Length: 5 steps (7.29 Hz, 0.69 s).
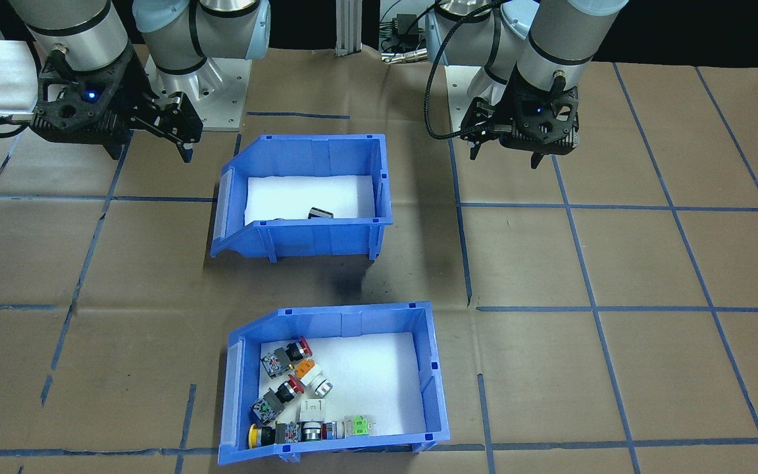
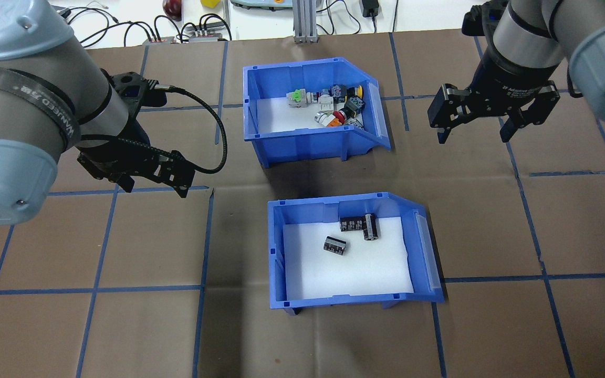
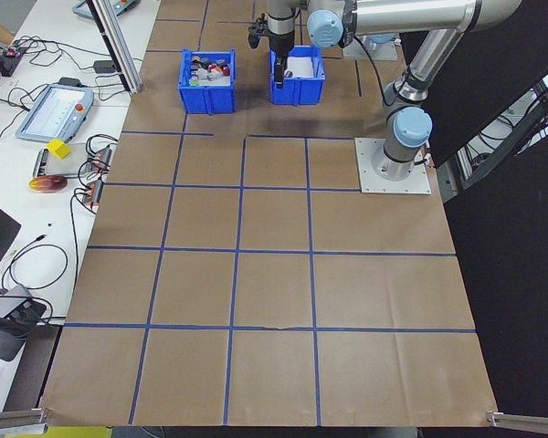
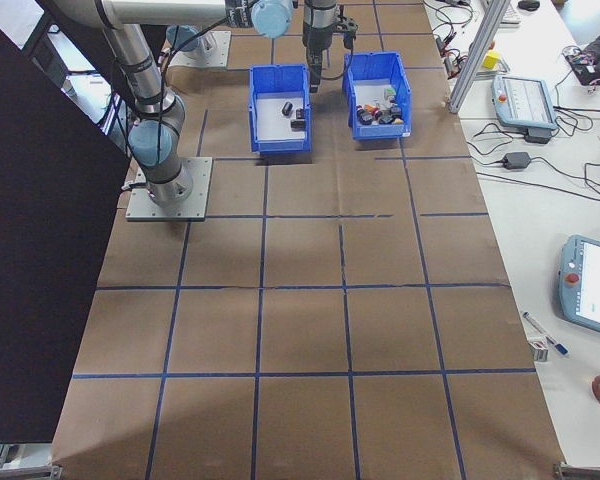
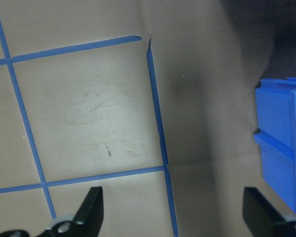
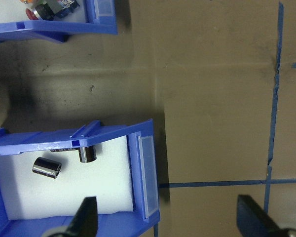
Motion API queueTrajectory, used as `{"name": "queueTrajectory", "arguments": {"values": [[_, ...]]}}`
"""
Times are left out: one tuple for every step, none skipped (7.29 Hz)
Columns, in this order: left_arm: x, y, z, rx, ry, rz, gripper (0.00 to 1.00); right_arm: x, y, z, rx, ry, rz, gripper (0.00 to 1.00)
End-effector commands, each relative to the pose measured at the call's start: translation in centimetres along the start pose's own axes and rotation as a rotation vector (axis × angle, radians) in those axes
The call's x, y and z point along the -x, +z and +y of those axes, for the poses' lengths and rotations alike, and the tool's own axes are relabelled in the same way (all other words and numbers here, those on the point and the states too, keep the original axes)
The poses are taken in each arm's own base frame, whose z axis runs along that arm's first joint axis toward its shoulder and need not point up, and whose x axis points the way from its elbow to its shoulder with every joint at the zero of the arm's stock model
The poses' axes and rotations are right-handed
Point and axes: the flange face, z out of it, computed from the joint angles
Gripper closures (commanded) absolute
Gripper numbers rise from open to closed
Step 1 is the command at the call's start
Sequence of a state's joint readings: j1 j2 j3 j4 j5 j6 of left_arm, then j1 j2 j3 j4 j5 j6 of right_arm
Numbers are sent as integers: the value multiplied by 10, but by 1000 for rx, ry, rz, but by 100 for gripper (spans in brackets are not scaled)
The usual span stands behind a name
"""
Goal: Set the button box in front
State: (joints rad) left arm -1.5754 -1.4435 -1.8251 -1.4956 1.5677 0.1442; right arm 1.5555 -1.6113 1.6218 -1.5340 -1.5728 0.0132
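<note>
I see button box [image 2: 310, 139] on far side w/ other bin [image 2: 334, 299] nearer; left claw [image 2: 153, 178] & right claw [image 2: 475, 122] flank the nearer bin, both wide open, empty.

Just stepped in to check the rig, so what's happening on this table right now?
Nothing is being handled yet. Both hands, left and right, hover open and empty above the brown table. The blue plastic bin of colourful push-buttons sits on the far side from the robot, behind the matching blue bin with black cylinders, so it has not been brought to the front.
</note>
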Motion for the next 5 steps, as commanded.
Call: {"name": "queueTrajectory", "arguments": {"values": [[0, 0, 0, 0, 0, 0, 1, 0, 3, -1, 14, 1, 1, 0], [0, 0, 0, 0, 0, 0, 1, -1, 3, -1, 16, 2, 1, 0], [0, -3, -1, -6, 0, -1, 1, -1, 3, -1, 16, 2, 0, 0], [0, -6, -2, -13, 0, -2, 1, 0, 3, -1, 16, 1, 1, 0], [0, -12, -2, -36, 0, -7, 1, -1, 2, -1, 14, 2, 3, 0]]}}
